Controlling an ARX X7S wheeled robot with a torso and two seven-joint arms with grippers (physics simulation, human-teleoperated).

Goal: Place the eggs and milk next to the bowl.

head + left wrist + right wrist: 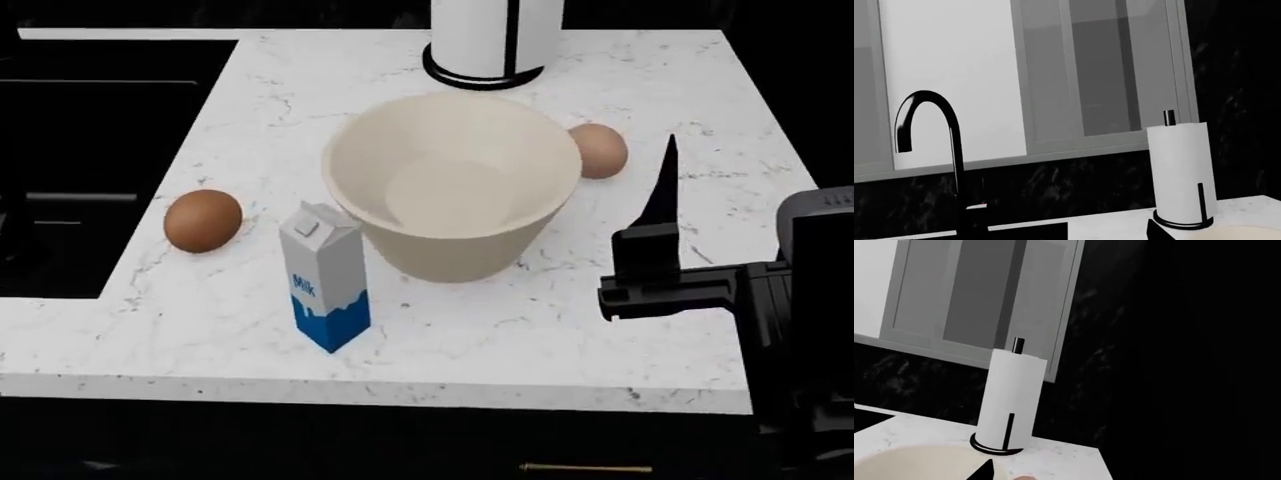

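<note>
The head view shows one bowl [451, 185], one milk carton [326, 276] just beside it, and two eggs: brown egg [203, 220] apart at left, paler egg [598, 150] beside the rim. Only the left wrist view shows one faucet [929, 145]; the paper-towel roll [1183, 172] appears in all views. Right gripper [661, 235]: finger spread cannot be determined.

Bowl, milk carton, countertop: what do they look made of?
Bowl: likely ceramic or matte plastic; uniform cream, smooth, no gloss.
Milk carton: looks like coated paperboard; folded gable top, printed blue band, square cap.
Countertop: marble-look stone, white with fine grey veins, low sheen.
It's a simulator render, so these are appearances only.
</note>
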